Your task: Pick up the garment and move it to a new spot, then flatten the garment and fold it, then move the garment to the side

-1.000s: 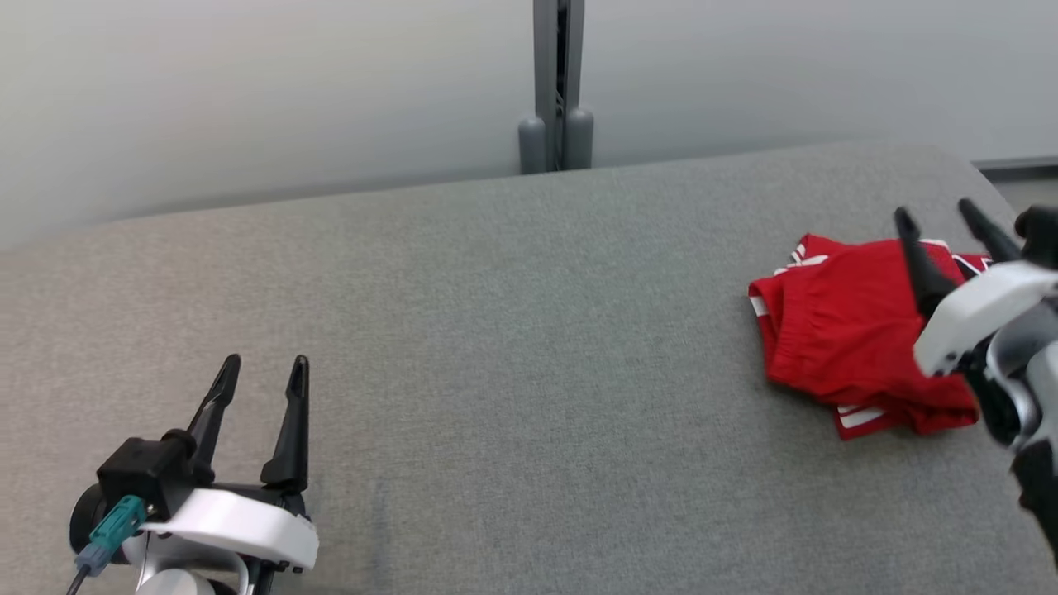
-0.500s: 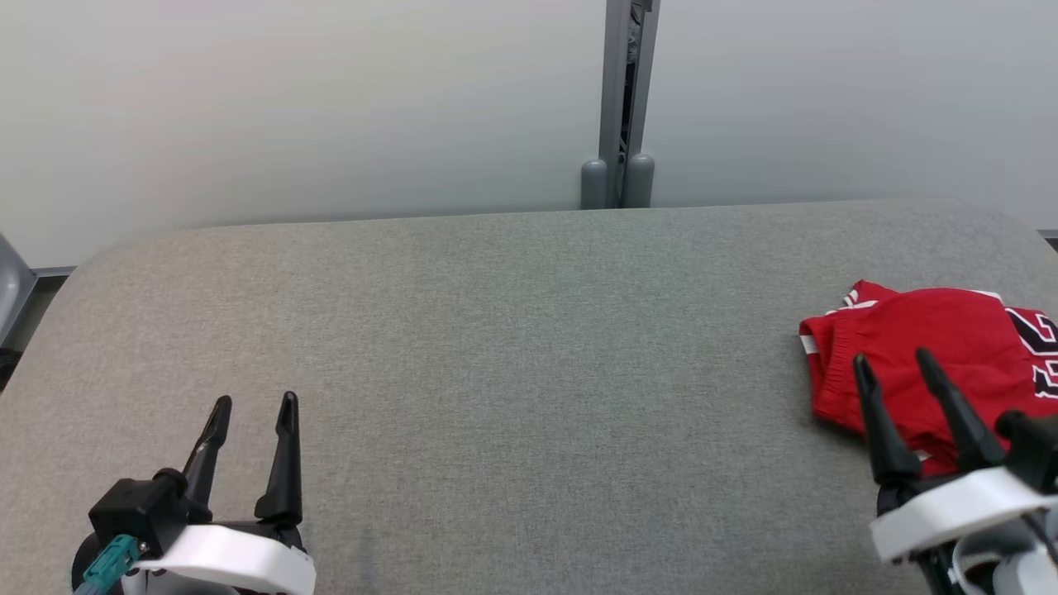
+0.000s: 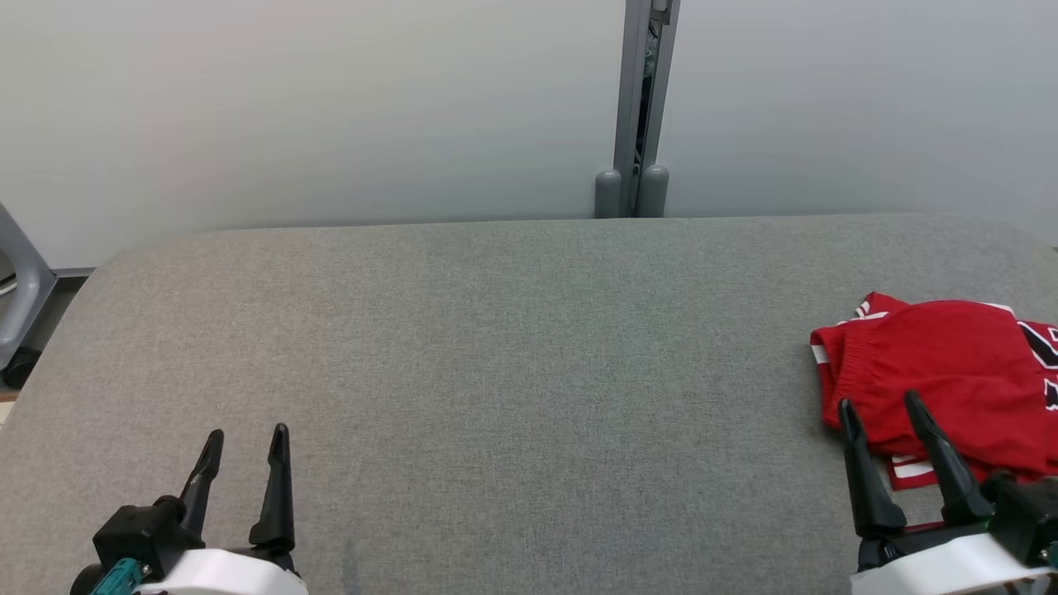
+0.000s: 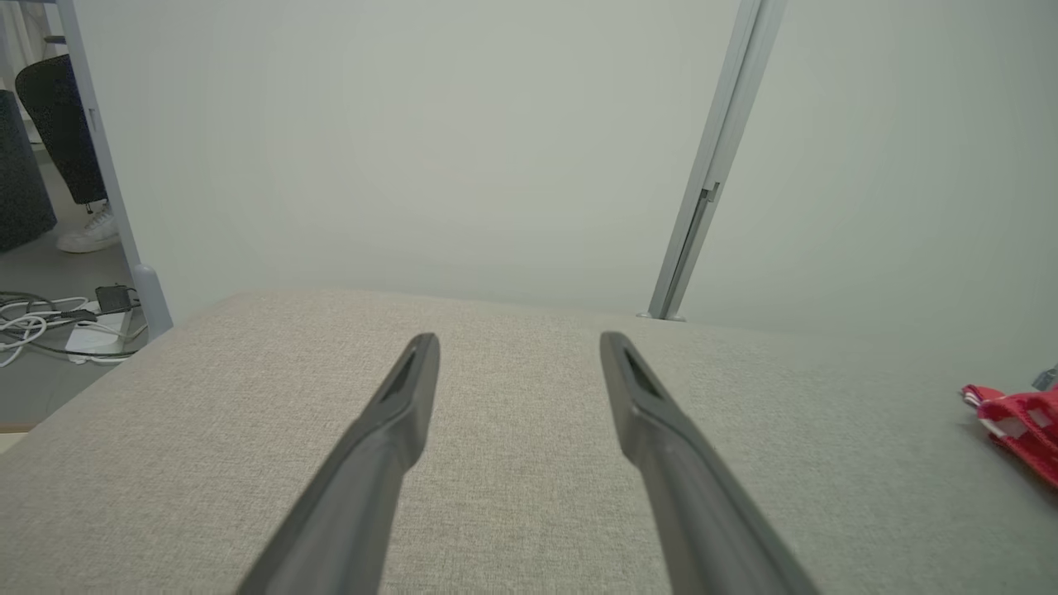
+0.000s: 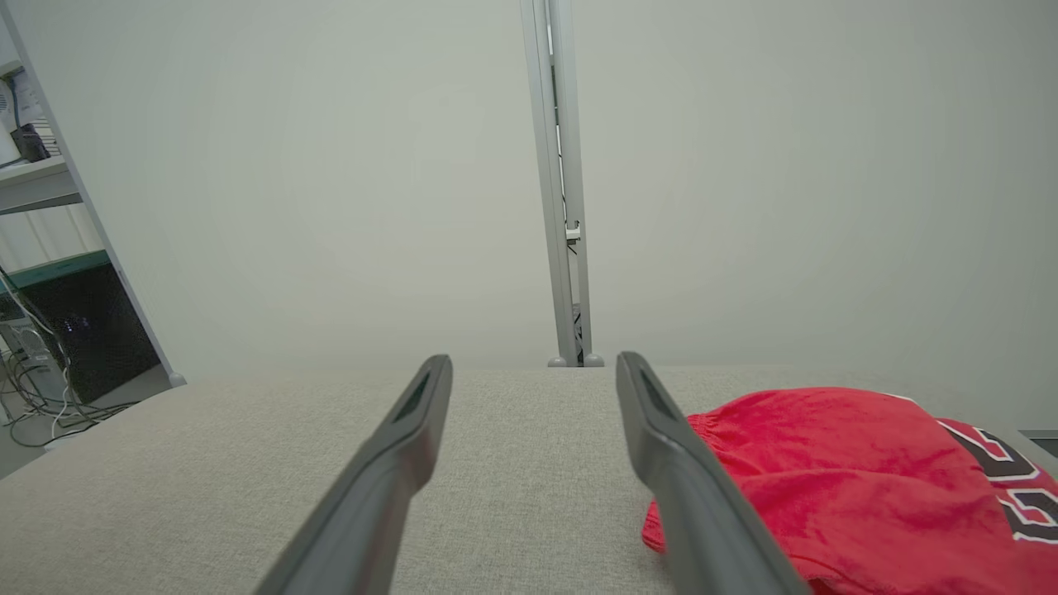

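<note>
Both my grippers are spread wide, nothing in them. My left gripper [image 3: 248, 431] hangs over the bare grey padded table [image 3: 529, 355], and my right gripper [image 3: 878, 402] is right by the folded-over red garment [image 3: 934, 364] at the table's right end. There's a grey partition post [image 3: 640, 107] behind. The garment's black-and-white print is cut off, so I can't read it

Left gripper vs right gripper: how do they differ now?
The left gripper hangs over bare grey surface, far from the red garment; the right gripper stands at the garment's near edge, contact unclear. In the head view the left gripper's fingers lean rightward, the right gripper's leftward. Both are open and hold nothing.
</note>
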Available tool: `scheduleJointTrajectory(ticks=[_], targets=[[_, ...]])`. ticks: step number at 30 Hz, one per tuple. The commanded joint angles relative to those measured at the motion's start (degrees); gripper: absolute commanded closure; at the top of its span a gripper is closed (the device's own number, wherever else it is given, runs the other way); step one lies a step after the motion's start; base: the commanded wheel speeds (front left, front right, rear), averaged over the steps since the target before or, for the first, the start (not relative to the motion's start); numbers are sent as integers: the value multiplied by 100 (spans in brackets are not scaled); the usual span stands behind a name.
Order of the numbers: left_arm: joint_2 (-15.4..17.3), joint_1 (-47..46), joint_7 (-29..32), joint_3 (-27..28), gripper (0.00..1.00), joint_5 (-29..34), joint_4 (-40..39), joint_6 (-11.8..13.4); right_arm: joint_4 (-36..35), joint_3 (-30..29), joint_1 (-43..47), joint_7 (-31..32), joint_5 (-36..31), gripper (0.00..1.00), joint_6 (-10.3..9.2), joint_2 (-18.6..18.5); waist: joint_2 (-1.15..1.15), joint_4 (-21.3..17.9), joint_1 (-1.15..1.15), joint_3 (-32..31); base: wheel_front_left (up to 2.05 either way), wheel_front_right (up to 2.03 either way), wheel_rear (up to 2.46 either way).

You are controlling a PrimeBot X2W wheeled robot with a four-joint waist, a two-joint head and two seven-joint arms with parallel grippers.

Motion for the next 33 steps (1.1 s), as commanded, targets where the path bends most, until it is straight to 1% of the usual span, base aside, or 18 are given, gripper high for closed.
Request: scheduleJointTrajectory(ticks=[1,6,15,16,19,33], targets=[[-17,14,-28,74,0,63,11,-18,-48,11,68,-30,-63,0,0,17,0,-26,0,-7,0,0,0],[-108,46,-27,169,0,181,1,-66,-89,51,88,20,-109,0,0,55,0,-66,0,0,0,0,0],[-226,48,-28,334,0,332,64,-233,-48,50,-47,69,-130,0,0,75,0,-93,0,11,0,0,0],[-231,25,-6,313,100,302,63,-227,-44,56,7,64,-101,100,0,85,0,-94,0,11,0,0,0],[-342,92,48,291,100,216,209,-244,105,82,102,76,-5,100,0,129,0,-95,0,12,0,0,0],[-543,-72,438,657,100,-951,271,-511,357,-22,-118,287,1509,100,0,99,0,-105,0,38,0,0,0]])
